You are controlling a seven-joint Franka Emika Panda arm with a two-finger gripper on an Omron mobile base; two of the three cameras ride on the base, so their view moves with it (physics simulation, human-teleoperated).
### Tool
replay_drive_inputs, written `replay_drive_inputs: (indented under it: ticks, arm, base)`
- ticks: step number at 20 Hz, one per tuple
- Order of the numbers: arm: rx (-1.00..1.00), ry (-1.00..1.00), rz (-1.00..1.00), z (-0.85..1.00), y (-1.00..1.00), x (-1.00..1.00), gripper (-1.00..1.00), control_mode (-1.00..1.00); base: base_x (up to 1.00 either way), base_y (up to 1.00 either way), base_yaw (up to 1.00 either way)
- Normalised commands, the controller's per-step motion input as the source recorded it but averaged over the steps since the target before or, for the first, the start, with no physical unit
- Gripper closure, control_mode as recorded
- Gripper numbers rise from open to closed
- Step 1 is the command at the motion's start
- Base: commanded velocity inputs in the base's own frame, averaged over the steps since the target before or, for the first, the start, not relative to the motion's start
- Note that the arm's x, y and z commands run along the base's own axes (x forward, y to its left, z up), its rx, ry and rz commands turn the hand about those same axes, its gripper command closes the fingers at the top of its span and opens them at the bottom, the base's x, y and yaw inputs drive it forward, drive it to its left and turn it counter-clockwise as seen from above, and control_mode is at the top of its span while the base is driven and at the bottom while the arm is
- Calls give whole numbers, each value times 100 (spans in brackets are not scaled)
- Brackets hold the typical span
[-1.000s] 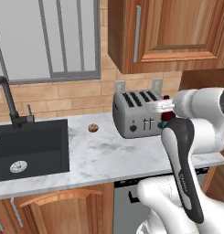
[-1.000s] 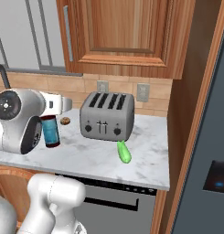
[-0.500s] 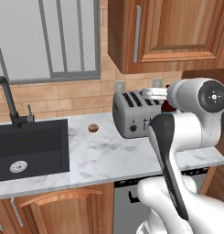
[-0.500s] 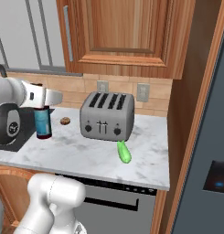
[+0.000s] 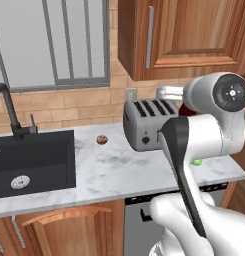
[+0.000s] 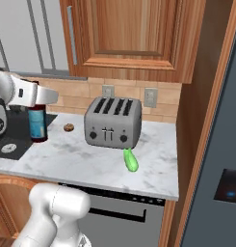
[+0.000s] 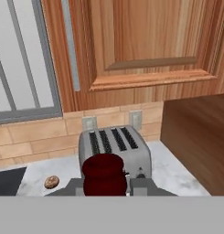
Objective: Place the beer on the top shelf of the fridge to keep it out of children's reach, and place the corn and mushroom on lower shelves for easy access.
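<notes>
Right base view: the two-finger gripper (image 6: 38, 99) pinches the dark red beer with a blue label by its top, left of the silver four-slot toaster (image 6: 113, 122); best carry it upright toward the slate-grey fridge (image 6: 220, 159).

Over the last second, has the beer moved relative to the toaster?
Yes. In the right base view the beer, held in the tool, has moved leftward, further from the toaster.
</notes>
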Motion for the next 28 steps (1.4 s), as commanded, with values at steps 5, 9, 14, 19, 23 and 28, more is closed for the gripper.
replay_drive_inputs:
  ticks: [5, 9, 14, 19, 23, 28]
  arm:
    - [0, 0, 0, 0, 0, 0, 100, 100]
    - [0, 0, 0, 0, 0, 0, 100, 100]
    - [0, 0, 0, 0, 0, 0, 100, 100]
    - [0, 0, 0, 0, 0, 0, 100, 100]
    - [0, 0, 0, 0, 0, 0, 100, 100]
    - [0, 0, 0, 0, 0, 0, 100, 100]
  base:
    - [-56, -13, 0]
    - [-73, -36, -6]
    - [-76, -61, -27]
    - [-46, -79, -50]
    - [-7, -79, -61]
    - [7, -79, -52]
